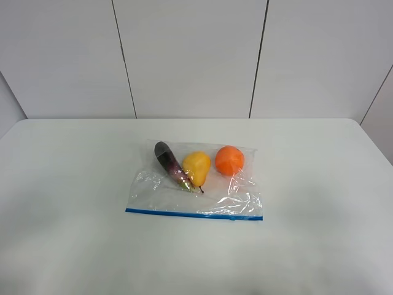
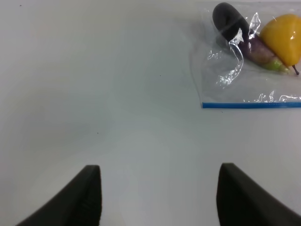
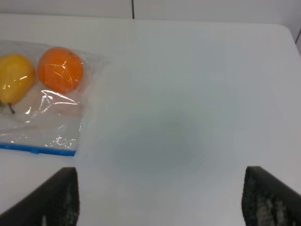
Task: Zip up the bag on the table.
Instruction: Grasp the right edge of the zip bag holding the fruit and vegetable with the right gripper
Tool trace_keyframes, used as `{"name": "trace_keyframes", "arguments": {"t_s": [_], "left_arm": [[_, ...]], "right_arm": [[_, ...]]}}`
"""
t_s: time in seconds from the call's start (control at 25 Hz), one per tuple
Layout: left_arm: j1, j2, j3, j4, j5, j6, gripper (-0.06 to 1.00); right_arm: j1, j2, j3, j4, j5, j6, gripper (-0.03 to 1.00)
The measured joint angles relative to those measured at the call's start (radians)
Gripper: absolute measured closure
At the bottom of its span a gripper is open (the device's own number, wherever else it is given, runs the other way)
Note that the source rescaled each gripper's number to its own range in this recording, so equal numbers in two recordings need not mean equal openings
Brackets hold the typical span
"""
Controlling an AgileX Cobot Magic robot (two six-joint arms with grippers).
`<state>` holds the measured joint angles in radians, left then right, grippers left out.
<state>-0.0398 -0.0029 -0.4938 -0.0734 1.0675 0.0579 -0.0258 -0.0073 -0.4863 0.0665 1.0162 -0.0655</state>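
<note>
Your bag (image 1: pixel 196 184) lies in the middle of the table (image 1: pixel 61 203), its blue zipper strip (image 1: pixel 193 214) running left to right along the near edge. Your left fingers (image 2: pixel 87 195) and right fingers (image 3: pixel 59 197) stand spread and empty, one pair off each end. The right pair looks nearer.

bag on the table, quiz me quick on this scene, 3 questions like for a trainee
1. True or false: the bag lies flat on the table, its blue zipper strip along the edge nearest the exterior high camera.
2. Which lies between the eggplant and the orange? A) pear B) banana C) apple
3. Fill in: the left gripper and right gripper are both ___, touching nothing.
Key: 1 true; 2 A; 3 open.
</note>
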Motion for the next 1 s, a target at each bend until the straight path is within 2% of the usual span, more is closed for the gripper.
{"name": "trace_keyframes", "arguments": {"t_s": [1.0], "left_arm": [[0.0, 0.0, 0.0, 0.0, 0.0, 0.0, 0.19]], "right_arm": [[0.0, 0.0, 0.0, 0.003, 0.0, 0.0, -0.03]]}}
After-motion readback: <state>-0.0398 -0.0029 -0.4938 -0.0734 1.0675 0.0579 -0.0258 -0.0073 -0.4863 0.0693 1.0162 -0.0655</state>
